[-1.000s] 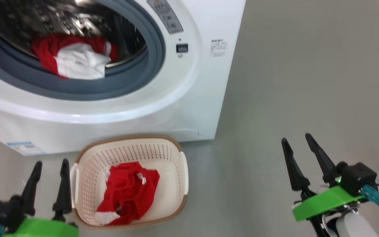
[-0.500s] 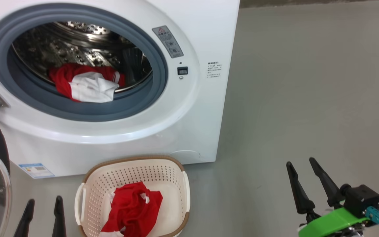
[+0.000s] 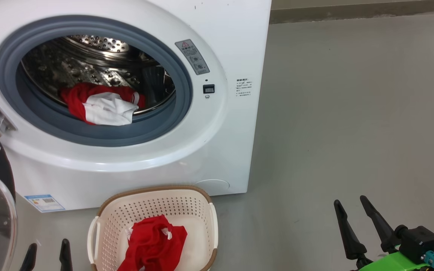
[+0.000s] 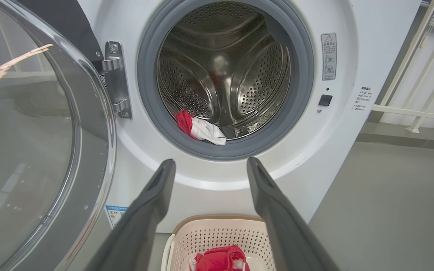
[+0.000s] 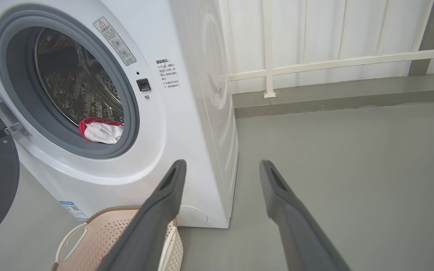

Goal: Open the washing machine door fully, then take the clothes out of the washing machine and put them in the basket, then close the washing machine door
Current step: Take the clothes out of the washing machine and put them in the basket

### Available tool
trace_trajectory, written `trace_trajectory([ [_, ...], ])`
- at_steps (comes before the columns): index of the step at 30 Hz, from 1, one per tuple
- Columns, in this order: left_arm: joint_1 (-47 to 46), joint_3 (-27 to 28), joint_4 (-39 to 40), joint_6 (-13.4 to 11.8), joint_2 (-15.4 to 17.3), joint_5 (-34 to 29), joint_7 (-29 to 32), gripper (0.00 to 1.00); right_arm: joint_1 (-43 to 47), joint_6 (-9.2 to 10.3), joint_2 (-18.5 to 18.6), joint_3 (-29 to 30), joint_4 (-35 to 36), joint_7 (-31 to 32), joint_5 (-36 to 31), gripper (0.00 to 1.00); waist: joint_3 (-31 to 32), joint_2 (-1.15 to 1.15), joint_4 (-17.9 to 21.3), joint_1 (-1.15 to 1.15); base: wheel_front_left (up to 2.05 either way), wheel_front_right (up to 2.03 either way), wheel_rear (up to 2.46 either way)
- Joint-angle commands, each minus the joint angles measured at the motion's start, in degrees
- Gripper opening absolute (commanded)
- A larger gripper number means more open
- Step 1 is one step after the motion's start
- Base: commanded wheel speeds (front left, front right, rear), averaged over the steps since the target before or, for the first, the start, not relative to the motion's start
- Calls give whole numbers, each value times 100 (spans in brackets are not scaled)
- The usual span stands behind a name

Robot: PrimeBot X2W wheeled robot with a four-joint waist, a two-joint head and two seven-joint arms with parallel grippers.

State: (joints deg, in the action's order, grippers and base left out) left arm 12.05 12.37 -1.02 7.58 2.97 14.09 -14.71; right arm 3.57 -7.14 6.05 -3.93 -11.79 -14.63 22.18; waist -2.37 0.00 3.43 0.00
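Left gripper (image 4: 210, 162): fingers spread wide, empty, just left of the basket (image 3: 153, 190).
Right gripper (image 3: 350, 202): spread, empty, over grey floor (image 3: 352, 113).
Basket: before the washing machine (image 3: 220, 150), holding a red garment (image 3: 153, 241).
Red-and-white garment (image 3: 102, 107): in the drum, at the gasket lip.
Washing machine door (image 4: 32, 131): swung open, left.

Door (image 4: 32, 150) stands swung wide at left, hinged to the washer (image 4: 345, 22). A red-and-white garment (image 4: 202, 130) lies at the front lip of the drum (image 4: 220, 64), against the grey gasket (image 4: 147, 94). Left gripper (image 4: 210, 161): fingers spread apart, nothing held. Between them, at the bottom edge, is the basket (image 4: 209, 233) with red cloth (image 4: 220, 259) inside.
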Motion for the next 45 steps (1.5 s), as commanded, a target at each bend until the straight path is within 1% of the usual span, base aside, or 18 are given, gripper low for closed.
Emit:
trace_trajectory([
  [1, -65, 214, 175, -9, 20, -33, -29, 100, -75, -35, 93, -73, 171, -37, 49, 100, -14, 0, -1, 0, 0, 0, 0],
  [16, -205, 173, 150, -9, 6, -41, -29, 100, -166, -35, 5, -43, 199, -37, 11, 100, -142, 0, -2, 0, 0, 0, 0],
  [23, -641, 2, -121, -9, 196, -102, -29, 100, -288, -35, -86, 21, 266, -37, -23, 100, -400, 0, -48, 0, 0, 0, 0],
  [24, -738, -25, -318, -9, 232, -139, -29, 100, -314, -35, -108, 21, 274, -37, -30, 100, -454, 0, -57, 0, 0, 0, 0],
  [25, -874, -63, -515, -9, 275, -174, -29, 100, -340, -35, -129, 17, 278, -37, -40, 100, -512, 0, -64, 0, 0, 0, 0],
  [26, -1198, -174, -905, -9, 378, -210, -21, 100, -409, -35, -170, -3, 291, -37, -57, 100, -645, 0, -63, 0, 0, 0, 0],
  [30, -1999, -447, -1559, -9, 600, -216, 82, 100, -570, -35, -245, -42, 328, -37, -94, 100, -958, 0, -45, 0, 0, 0, 0],
  [37, -3444, -855, -2371, -9, 1009, -120, 291, 100, -900, -35, -309, -126, 372, -37, -136, 100, -1513, 0, 33, 0, 0, 0, 0],
  [40, -3981, -998, -2723, -9, 1158, -111, 415, 100, -1019, -35, -314, -178, 392, -37, -39, 100, -1687, 0, 76, 0, 0, 0, 0],
  [45, -4883, -1163, -3300, -9, 1269, -122, 681, 100, -1163, -35, -315, -215, 435, -37, 49, 100, -1939, 0, 84, 0, 0, 0, 0],
])
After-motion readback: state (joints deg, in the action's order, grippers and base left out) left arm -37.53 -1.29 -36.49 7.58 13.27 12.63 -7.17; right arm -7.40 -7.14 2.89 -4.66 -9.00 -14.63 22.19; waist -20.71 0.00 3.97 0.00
